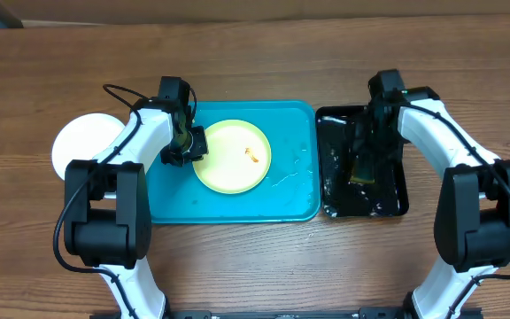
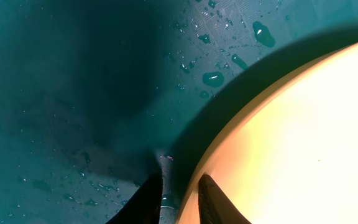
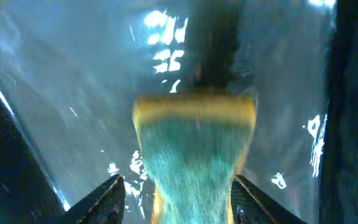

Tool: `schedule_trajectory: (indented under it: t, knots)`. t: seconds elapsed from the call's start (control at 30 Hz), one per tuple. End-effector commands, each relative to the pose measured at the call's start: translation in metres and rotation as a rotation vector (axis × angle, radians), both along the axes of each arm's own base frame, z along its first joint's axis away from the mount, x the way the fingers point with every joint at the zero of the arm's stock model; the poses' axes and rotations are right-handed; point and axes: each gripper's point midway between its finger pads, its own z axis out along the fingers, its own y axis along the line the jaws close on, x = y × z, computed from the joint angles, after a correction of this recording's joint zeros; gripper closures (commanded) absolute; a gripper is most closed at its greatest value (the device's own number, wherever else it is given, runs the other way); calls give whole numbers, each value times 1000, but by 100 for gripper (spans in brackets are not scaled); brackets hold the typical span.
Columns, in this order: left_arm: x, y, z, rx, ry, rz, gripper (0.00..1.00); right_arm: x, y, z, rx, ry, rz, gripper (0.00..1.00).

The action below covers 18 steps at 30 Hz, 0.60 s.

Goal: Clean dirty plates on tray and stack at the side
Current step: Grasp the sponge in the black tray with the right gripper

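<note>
A pale yellow-green plate with a small orange smear lies in the turquoise tray. My left gripper is at the plate's left rim. In the left wrist view its fingers straddle the rim of the plate, slightly open, not yet closed on it. A white plate lies on the table left of the tray. A third plate is not visible. My right gripper is down in the black tray. Its fingers sit open on either side of a green-and-yellow sponge.
The glossy black tray stands right of the turquoise tray and is wet. Water drops lie on the turquoise tray floor beside the plate. Both arms reach inward from the table's front.
</note>
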Motion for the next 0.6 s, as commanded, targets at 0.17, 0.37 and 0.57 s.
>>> schedule_trajectory:
  t: [0.17, 0.37, 0.57]
  knots:
    - [-4, 5, -9, 36, 23, -17, 77, 4, -6, -21, -30, -54, -11, 65]
    - [-4, 5, -9, 36, 22, -17, 75, 11, 14, -10, 88, -70, 9, 58]
    - [-4, 5, -9, 35, 23, -17, 61, 1, 8, 9, 50, 2, 4, 36]
